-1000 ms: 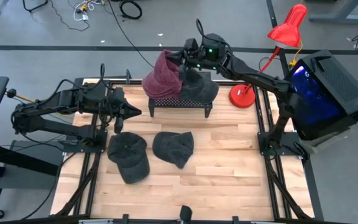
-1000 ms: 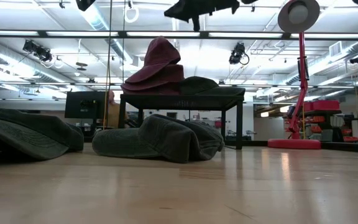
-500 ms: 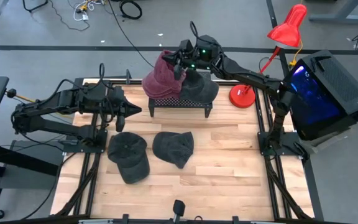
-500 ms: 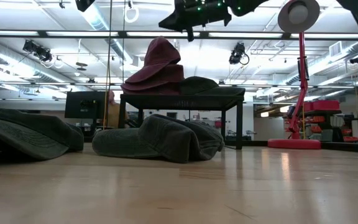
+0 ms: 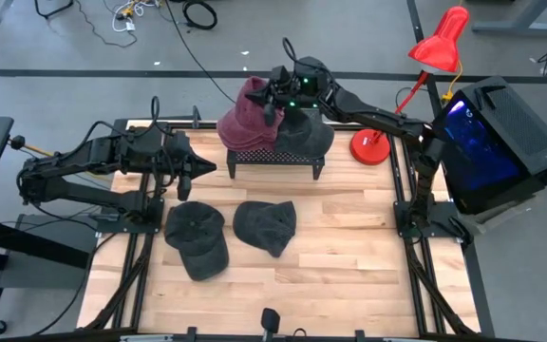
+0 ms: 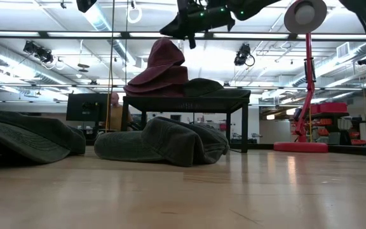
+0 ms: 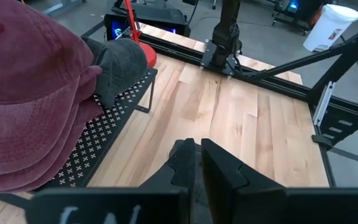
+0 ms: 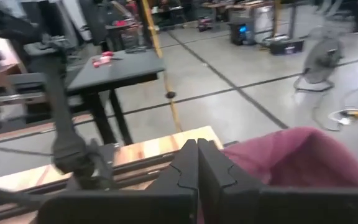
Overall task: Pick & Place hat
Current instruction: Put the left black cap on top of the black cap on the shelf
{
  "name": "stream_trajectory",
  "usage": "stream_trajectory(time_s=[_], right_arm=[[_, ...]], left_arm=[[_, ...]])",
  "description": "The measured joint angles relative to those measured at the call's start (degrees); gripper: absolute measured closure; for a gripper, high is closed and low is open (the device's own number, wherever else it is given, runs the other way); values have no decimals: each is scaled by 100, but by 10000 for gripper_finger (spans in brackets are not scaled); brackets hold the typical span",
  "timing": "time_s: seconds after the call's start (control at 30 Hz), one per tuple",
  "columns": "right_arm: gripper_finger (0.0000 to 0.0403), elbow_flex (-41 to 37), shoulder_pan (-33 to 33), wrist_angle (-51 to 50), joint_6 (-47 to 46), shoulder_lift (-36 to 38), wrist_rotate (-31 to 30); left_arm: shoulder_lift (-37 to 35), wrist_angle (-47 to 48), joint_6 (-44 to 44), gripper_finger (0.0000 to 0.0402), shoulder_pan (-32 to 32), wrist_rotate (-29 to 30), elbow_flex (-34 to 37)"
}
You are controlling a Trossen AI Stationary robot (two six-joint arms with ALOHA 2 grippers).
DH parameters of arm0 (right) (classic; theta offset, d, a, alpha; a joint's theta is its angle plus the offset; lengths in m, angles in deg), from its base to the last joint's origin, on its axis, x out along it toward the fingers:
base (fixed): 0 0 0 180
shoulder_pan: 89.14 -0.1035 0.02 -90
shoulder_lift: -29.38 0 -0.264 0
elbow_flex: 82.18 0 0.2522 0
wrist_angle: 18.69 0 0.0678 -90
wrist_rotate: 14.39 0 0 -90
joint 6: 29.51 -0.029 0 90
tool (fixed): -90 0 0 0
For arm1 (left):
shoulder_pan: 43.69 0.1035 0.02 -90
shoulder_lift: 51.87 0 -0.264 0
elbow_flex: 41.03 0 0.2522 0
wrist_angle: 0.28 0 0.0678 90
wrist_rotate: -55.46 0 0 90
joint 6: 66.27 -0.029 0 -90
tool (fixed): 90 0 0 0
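Hovering shut right pincer [image 5: 270,97], above maroon hat [image 5: 248,116]

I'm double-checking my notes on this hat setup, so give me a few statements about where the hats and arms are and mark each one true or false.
1. The maroon hat sits on the black rack. True.
2. Two dark hats lie on the wooden table. True.
3. The right end effector grips a dark hat. False: it is shut and empty, above the maroon hat.
4. The red lamp stands left of the rack. False: right.
5. The left end effector touches the maroon hat. False: it hangs apart.
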Motion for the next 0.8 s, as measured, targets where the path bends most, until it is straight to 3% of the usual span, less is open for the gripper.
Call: stream_trajectory(time_s=[0.13,0.47,0.8], right_arm=[[403,0,-5,-98,-2,98,395],[403,0,-560,-1413,989,777,412],[403,1,-1722,-3654,1222,1255,-503]], left_arm=[[0,2,2,372,0,0,0],[0,83,-79,372,0,-287,0],[155,80,-4,372,0,-497,-6]])
